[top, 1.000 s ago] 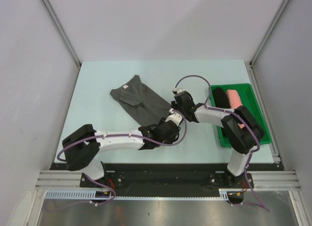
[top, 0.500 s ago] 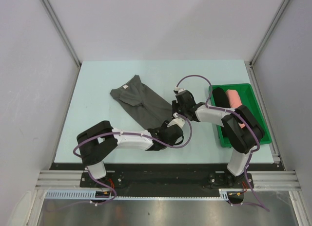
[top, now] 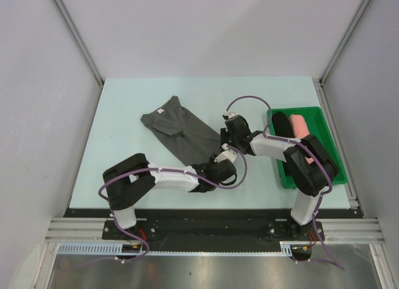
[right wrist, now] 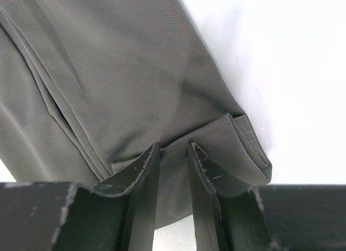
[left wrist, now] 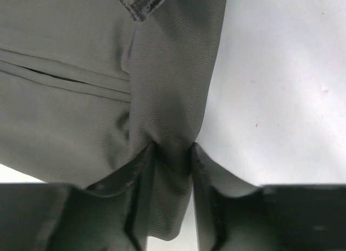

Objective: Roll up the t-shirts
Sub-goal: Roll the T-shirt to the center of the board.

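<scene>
Charcoal-grey cloth fills both wrist views as two robot arms work at the near end of a charcoal-grey t-shirt (top: 181, 130) lying diagonally on the pale tabletop (top: 124, 102). Nearest the bases, the left tool (left wrist: 172, 153) pinches a narrow ridge of the fabric, the cloth puckering where the fingers meet. Just beyond it, the right tool (right wrist: 173, 151) is part open over a doubled fold at the hem corner, which curls over beside its right finger. The two tools sit very near each other at that end. From there the shirt runs away to the left, folded lengthwise into a long strip, ending at a small white neck label (top: 160, 110) on the far side. Off to the right, a black roll (top: 280, 123) and a salmon-pink roll (top: 298, 124) lie side by side in a green tray (top: 299, 109).

The roll appears only just begun. The left grip looks shallow, so the fabric could slip free as the tools turn. Uneven turning would likely skew the roll or let the folded layers slide apart, and tools this close risk knocking together.
</scene>
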You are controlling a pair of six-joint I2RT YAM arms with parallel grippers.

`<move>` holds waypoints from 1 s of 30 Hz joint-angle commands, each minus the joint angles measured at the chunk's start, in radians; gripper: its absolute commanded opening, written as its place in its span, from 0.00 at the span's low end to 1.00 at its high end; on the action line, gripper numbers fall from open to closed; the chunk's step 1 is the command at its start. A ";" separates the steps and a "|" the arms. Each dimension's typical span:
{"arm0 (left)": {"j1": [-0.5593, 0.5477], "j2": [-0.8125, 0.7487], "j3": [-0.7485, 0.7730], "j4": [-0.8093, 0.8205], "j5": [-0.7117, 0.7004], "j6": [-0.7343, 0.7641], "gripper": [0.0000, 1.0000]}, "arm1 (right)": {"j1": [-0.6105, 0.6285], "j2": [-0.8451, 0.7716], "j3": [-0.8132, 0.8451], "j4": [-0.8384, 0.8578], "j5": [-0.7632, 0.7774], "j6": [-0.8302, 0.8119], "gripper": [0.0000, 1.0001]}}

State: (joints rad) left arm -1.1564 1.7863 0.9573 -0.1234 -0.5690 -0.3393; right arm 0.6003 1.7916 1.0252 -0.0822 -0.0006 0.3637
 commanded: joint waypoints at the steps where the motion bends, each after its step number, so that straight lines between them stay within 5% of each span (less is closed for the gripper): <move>1: -0.003 0.002 0.024 -0.013 -0.032 -0.012 0.28 | -0.008 0.011 0.016 -0.033 0.010 -0.003 0.33; 7: 0.006 -0.060 -0.003 0.042 0.052 0.008 0.10 | -0.025 -0.029 0.016 -0.014 0.011 0.014 0.36; 11: 0.053 -0.106 -0.032 0.080 0.201 -0.007 0.05 | -0.045 -0.090 0.016 -0.010 0.016 0.040 0.48; 16: 0.115 -0.162 -0.104 0.159 0.352 -0.059 0.04 | -0.108 -0.181 -0.043 0.027 0.024 0.121 0.60; 24: 0.195 -0.191 -0.178 0.240 0.552 -0.151 0.04 | -0.211 -0.354 -0.217 0.071 -0.047 0.236 0.63; 30: 0.205 -0.186 -0.192 0.254 0.560 -0.178 0.04 | -0.214 -0.330 -0.298 0.136 -0.096 0.331 0.67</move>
State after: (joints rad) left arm -0.9527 1.6360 0.7776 0.0830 -0.0780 -0.4713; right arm 0.3843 1.4551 0.7658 -0.0223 -0.0467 0.6083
